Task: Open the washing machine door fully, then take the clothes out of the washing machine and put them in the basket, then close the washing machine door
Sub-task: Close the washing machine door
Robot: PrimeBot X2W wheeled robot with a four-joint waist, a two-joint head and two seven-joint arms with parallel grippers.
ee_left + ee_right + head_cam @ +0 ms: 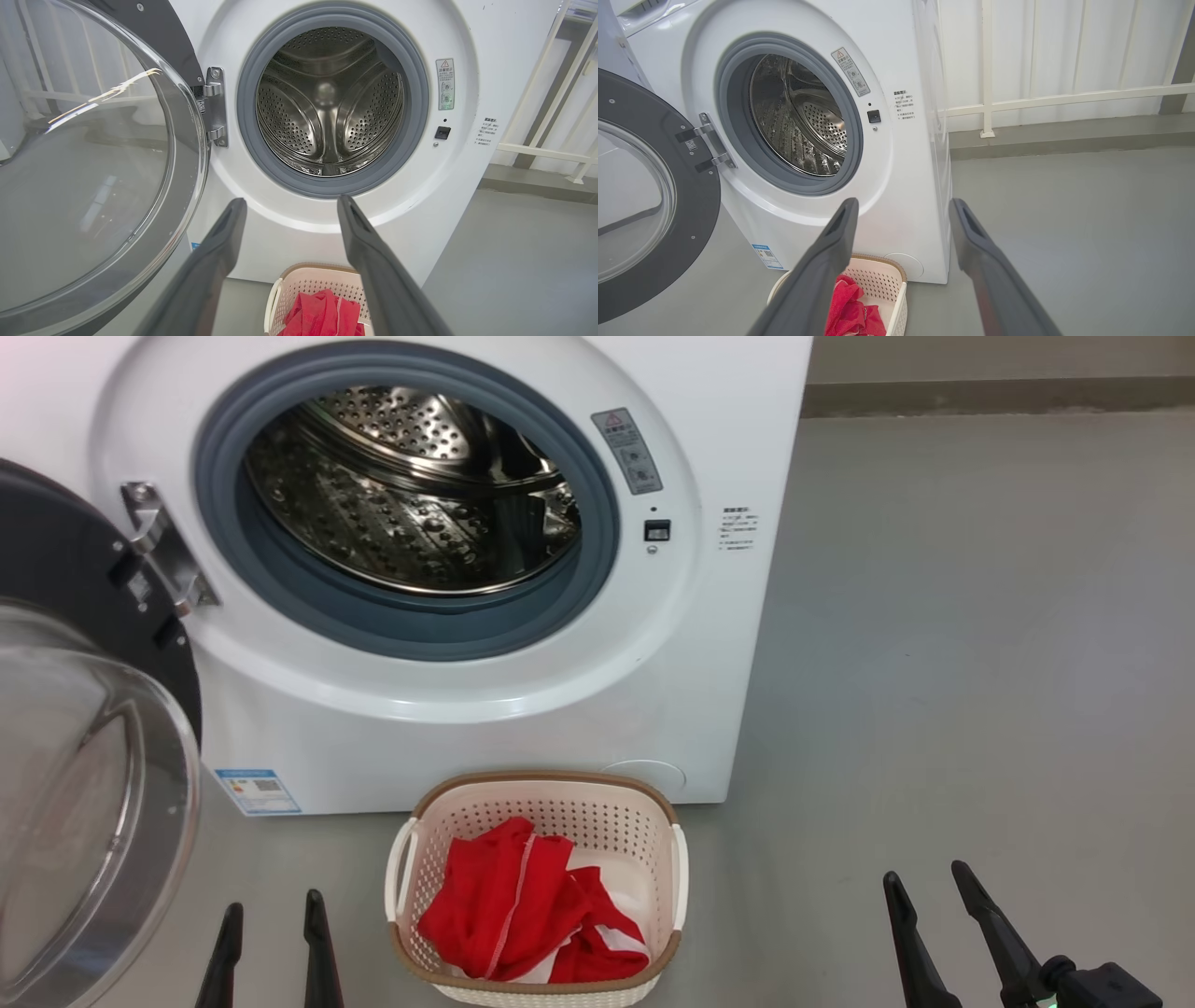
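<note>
Dark fingers of the left end effector (274, 902) rose from the bottom of the head view, spread wide with nothing between them. The right end effector (926, 873) stood the same way, well apart on the other side. Between them, on the floor (934, 663), sat the basket (541, 779), just in front of the washing machine (467, 747). The clothes (513, 905) lay heaped inside it, red with a white panel showing at the near side.

The washing machine door (84, 756) hung swung out on the robot's left, with its clear bowl close to the left fingers. The drum (411, 495) looked bare in all three views, so emptying seemed done and closing the door seemed to be what was left.

Several things could go wrong from there:
- A push on the curved glass rather than the black rim could let a finger slide off, since the bowl is smooth and rounded.
- A finger resting inside the rim as the door came round could get caught against the grey gasket (411, 635).
- Too soft a push might leave the door resting on the latch without catching.
- The basket stood near the door's sweep. Whether the lower rim would pass above it could not be told from these views, and a clip could shove the basket or spill the clothes.
</note>
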